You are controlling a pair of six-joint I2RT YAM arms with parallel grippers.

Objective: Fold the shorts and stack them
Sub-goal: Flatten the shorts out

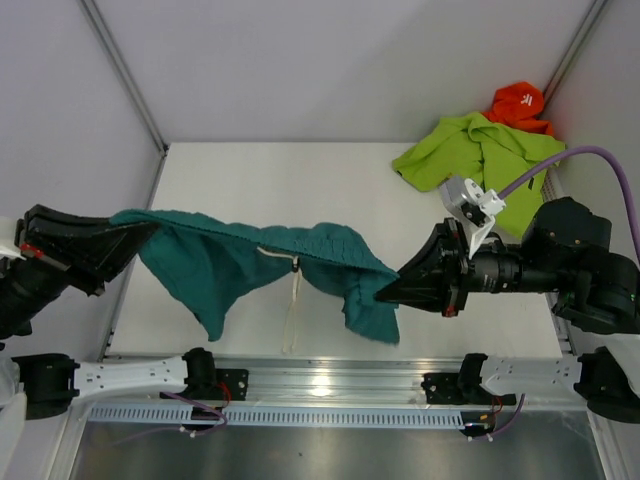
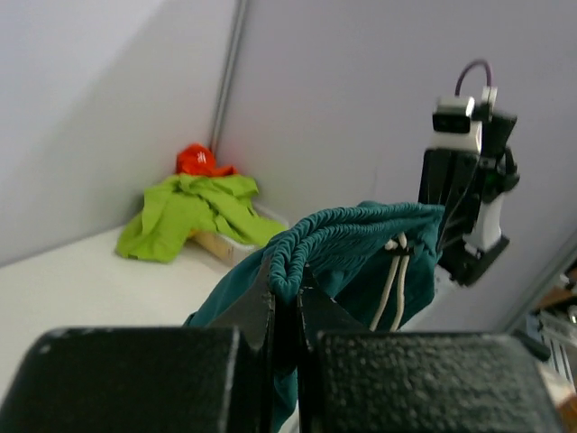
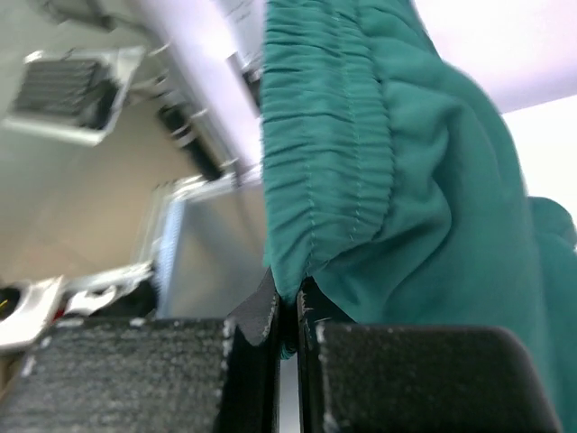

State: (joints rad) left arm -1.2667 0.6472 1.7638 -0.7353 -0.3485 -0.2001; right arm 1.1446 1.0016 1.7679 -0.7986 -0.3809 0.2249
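Teal shorts hang stretched above the counter, left claw and right claw each clenched on a waistband end; lime green shorts lie crumpled at its far right corner.

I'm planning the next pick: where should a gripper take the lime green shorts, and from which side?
Probably the loose lobe of the lime green shorts that spills leftward onto the bare table, approached from above on that open side. The rest is bunched into the far right corner with an orange cloth behind it, so there is little room to come in from there.
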